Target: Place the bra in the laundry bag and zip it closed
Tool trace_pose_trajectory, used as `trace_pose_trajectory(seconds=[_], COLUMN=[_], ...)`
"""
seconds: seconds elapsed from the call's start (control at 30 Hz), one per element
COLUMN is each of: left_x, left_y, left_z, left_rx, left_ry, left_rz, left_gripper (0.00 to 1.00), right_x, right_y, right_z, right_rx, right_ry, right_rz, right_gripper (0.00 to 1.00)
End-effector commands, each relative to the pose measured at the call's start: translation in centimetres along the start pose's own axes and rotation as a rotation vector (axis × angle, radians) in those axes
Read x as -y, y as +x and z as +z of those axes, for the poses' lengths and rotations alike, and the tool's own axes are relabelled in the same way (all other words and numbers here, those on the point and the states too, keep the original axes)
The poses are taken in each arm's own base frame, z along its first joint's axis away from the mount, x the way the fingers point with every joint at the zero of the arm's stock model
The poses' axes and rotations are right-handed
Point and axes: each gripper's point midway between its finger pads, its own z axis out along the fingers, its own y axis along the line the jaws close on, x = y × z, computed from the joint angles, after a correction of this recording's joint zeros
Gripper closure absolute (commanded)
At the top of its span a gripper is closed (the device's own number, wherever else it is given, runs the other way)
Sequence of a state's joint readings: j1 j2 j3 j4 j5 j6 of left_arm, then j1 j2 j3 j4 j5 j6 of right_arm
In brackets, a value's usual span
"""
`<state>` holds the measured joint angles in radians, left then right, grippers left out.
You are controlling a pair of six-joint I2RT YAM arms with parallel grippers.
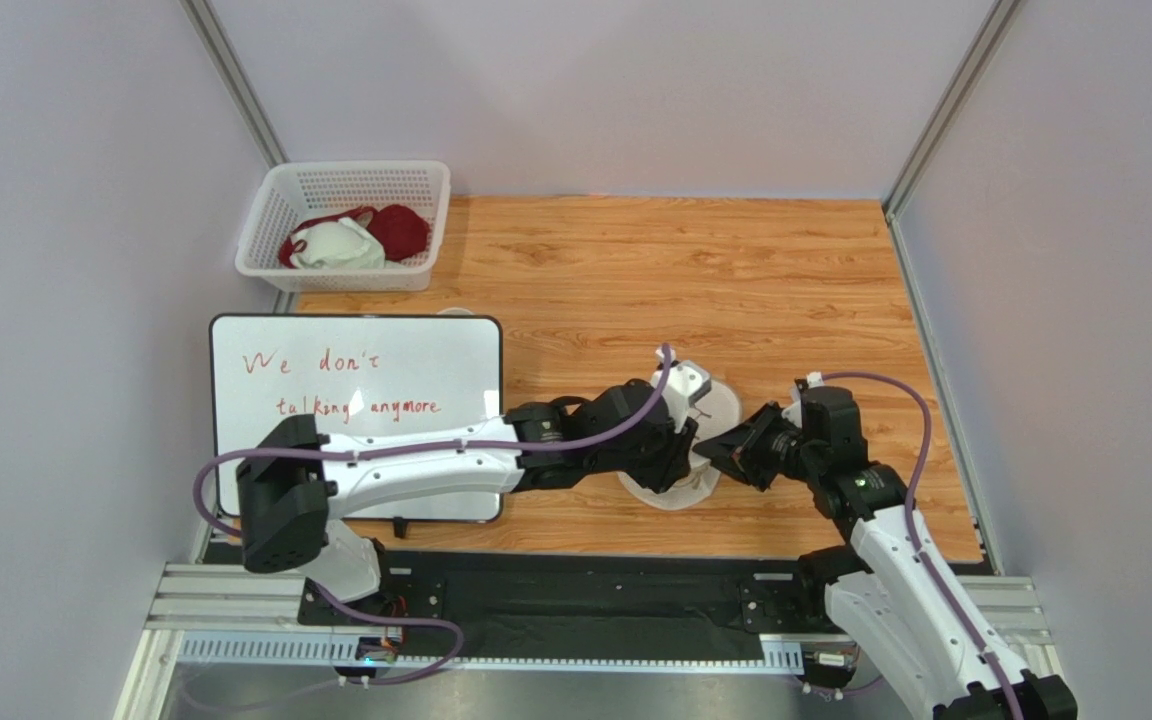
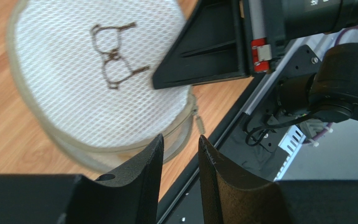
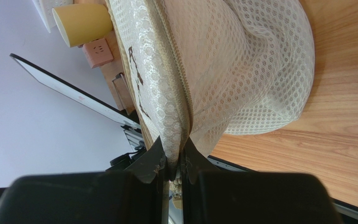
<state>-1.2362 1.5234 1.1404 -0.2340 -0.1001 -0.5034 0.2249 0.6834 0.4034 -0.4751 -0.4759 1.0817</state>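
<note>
Laundry bag (image 2: 73, 102) flat, printed face up

Plain pale grey walls (image 1: 597, 90) enclosed a wood-grain tabletop (image 1: 778, 285) under soft, even light. A white lattice basket (image 1: 334, 278) sat at its far left corner. A whiteboard (image 1: 357, 338) bearing red handwriting lay nearer, on the left.

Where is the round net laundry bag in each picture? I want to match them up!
Top external: laundry bag at centre, mostly hidden under both arms.
Left wrist: laundry bag upper left, bra drawing facing us.
Right wrist: laundry bag fills the upper middle, edge-on, rim pinched by the right tool.
Shared landmark: the wooden table beneath it.
</note>
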Motion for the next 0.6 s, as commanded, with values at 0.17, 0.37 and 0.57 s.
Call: trace_pose_trajectory(seconds=[0.17,0.37,0.57], left_x=[4.9,4.4,4.0], left_y=[-2.1,-0.6,0.6], left_z=[2.3,2.8,2.8], left_rx=[-0.027,-0.077,-0.110], left_ry=[0.171,0.141,0.116], left_rz=[0.027,-0.006,-0.024], left_gripper=[0.67,0.67,0.67], right_x=[-1.2,-1.1,-1.0], right_y=[-0.6,-0.5,-0.4], right_z=[-0.7,-0.6,-0.6], right_rx=[0.021,0.013,0.011], right_ry=[0.007,0.009,0.010], right_rz=[0.007,0.004,0.003], right_gripper=[0.93,0.93,0.94])
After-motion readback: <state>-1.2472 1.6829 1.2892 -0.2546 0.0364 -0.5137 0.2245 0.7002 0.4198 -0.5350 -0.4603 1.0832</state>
